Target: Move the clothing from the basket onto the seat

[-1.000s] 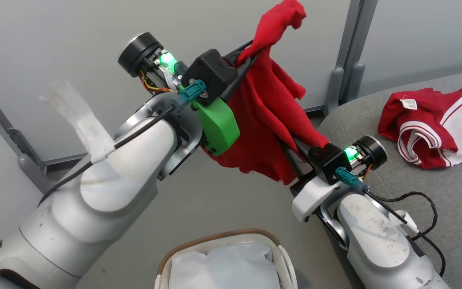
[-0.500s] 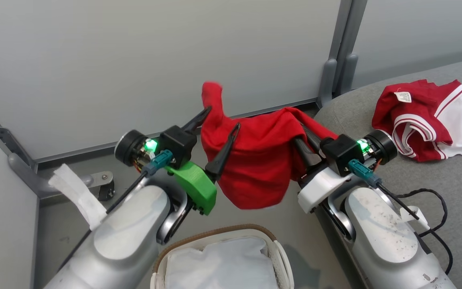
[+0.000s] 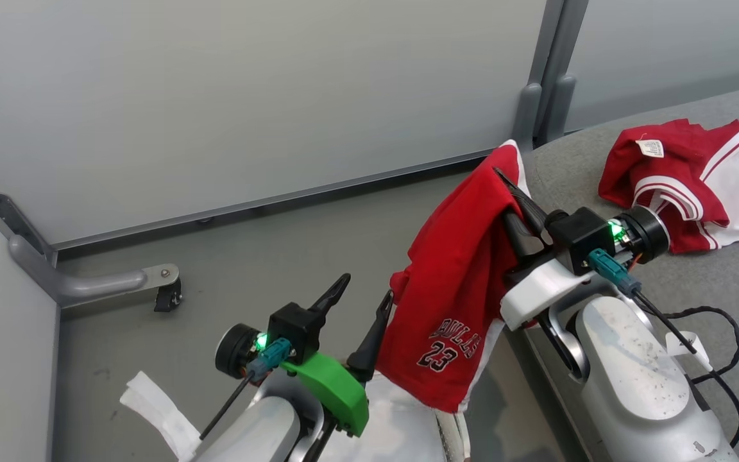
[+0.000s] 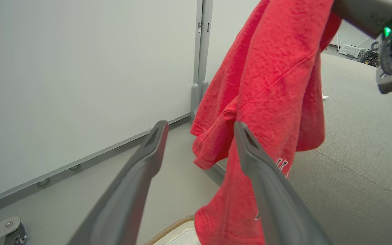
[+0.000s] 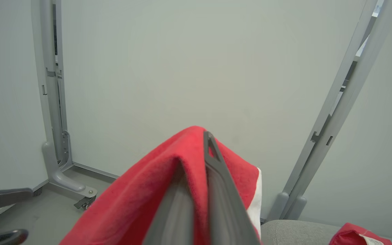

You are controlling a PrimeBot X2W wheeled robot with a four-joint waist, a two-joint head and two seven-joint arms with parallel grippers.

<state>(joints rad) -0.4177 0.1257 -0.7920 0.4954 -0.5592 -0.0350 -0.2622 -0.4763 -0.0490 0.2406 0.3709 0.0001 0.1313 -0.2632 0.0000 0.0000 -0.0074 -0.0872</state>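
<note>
HEAD: high, facing forward-down, mid-range | LEFT WRIST: low, along left gripper (image 4: pixel 199 125), near red garment (image 4: pixel 267 85) | RIGHT WRIST: along right gripper (image 5: pixel 197 148), facing wall panel (image 5: pixel 196 68) | SHARED: red garment, all views

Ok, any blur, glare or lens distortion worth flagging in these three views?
Head view: even, soft light, no glare; the "23" on the red garment reads sharply. Left wrist view: the left gripper looks slightly soft up close, the fabric weave crisp. Right wrist view: the wide-angle lens makes the partition posts lean and bow.
</note>
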